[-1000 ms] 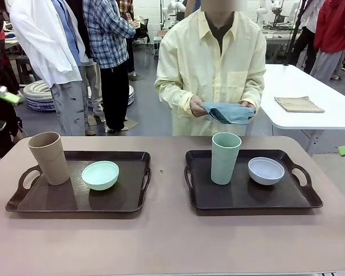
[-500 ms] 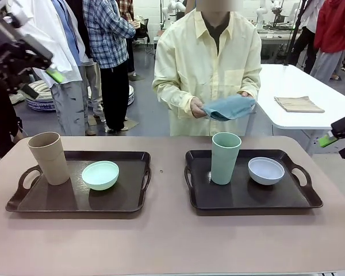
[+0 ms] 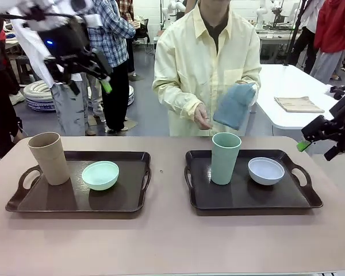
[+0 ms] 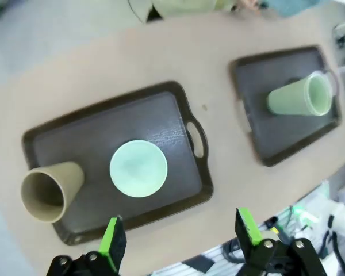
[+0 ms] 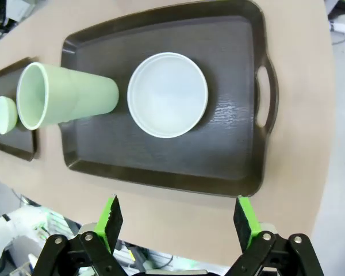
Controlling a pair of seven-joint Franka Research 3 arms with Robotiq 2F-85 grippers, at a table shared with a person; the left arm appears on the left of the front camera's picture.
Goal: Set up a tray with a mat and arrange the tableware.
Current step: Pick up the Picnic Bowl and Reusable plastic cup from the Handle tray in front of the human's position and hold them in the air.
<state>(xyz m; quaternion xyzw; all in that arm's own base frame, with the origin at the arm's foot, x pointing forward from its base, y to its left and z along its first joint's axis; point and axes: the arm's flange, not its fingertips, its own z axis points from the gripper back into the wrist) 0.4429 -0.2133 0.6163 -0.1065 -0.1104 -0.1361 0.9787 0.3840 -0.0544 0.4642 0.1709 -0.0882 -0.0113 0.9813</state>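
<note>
Both arms aloft — left tool (image 4: 179, 216), right tool (image 5: 177, 201), jaws wide apart.

Two trays sit side by side on the tabletop (image 3: 172, 241), nearer its far edge than its near edge, with bare tabletop between them. The left tray (image 3: 75, 201) lies toward the left edge, the right tray (image 3: 247, 198) toward the right edge.

Left tray: the left cup (image 3: 48, 158) stands upright midway along the left end, and the left bowl (image 3: 100, 175) sits to its right, apart from it.

Right tray: the right cup (image 3: 225, 157) stands upright left of centre, and the right bowl (image 3: 266, 171) sits to its right, apart from it.

A person (image 3: 210, 63) stands behind the far edge, holding a cloth (image 3: 234, 105) above and behind the right cup.
</note>
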